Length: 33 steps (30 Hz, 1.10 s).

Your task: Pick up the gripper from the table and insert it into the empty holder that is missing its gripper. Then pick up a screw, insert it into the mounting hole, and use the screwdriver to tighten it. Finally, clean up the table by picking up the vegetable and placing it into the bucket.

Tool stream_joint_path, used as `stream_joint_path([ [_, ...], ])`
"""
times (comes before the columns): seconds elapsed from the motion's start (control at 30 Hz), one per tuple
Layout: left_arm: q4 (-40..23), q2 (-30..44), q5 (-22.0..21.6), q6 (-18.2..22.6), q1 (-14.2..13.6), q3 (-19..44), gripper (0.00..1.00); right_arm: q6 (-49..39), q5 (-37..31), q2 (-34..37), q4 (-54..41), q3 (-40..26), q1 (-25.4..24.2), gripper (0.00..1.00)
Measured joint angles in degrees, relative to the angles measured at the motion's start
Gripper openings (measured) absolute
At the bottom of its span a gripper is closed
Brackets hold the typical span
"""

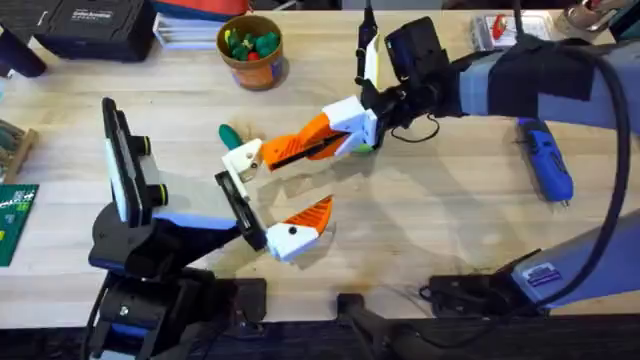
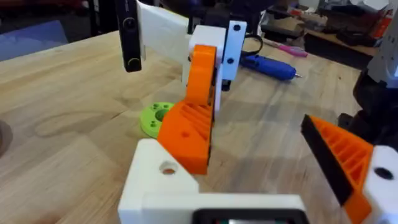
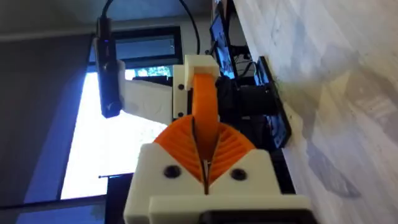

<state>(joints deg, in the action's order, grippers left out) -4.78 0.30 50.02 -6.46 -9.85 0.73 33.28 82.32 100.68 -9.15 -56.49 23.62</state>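
My right gripper [image 1: 345,130] reaches in from the right and is shut on the orange ribbed gripper piece [image 1: 300,146] [image 3: 204,102]. The piece's far end meets the white holder [image 1: 243,157] [image 2: 163,180] on one side of my left gripper [image 1: 298,182], which stands open; its other finger carries its own orange pad [image 2: 345,162]. The lime-green disc [image 2: 155,118] lies on the table under the base of my right gripper. The dark green vegetable [image 1: 230,133] lies beside the holder. The bucket [image 1: 252,50] stands at the back. The blue screwdriver [image 1: 546,160] [image 2: 272,66] lies to the right.
A black case [image 1: 95,25] sits at the back left with papers beside it. A green circuit board [image 1: 15,220] lies at the left edge. The wooden table [image 1: 440,210] is bare between the grippers and the screwdriver. Cables run along the front edge.
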Motion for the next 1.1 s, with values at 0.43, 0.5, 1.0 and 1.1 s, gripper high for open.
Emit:
stream_joint_path([
  [0.43,0.02,0.0,-0.46,0.02,0.02,0.0,0.985,5.46,-1.36,0.68,9.73,0.02,1.77,0.009],
  [0.5,0.04,0.0,-0.89,0.0,0.04,0.0,0.985,7.76,-0.9,1.77,13.38,0.04,2.12,0.009],
  [1.0,-0.07,0.0,-0.31,-1.07,0.09,0.0,0.985,22.03,2.71,7.17,25.9,-1.06,6.56,0.009],
  [1.1,-0.02,0.02,-0.87,-1.07,0.15,0.0,0.985,23.01,1.6,7.17,25.88,-1.64,6.77,0.009],
])
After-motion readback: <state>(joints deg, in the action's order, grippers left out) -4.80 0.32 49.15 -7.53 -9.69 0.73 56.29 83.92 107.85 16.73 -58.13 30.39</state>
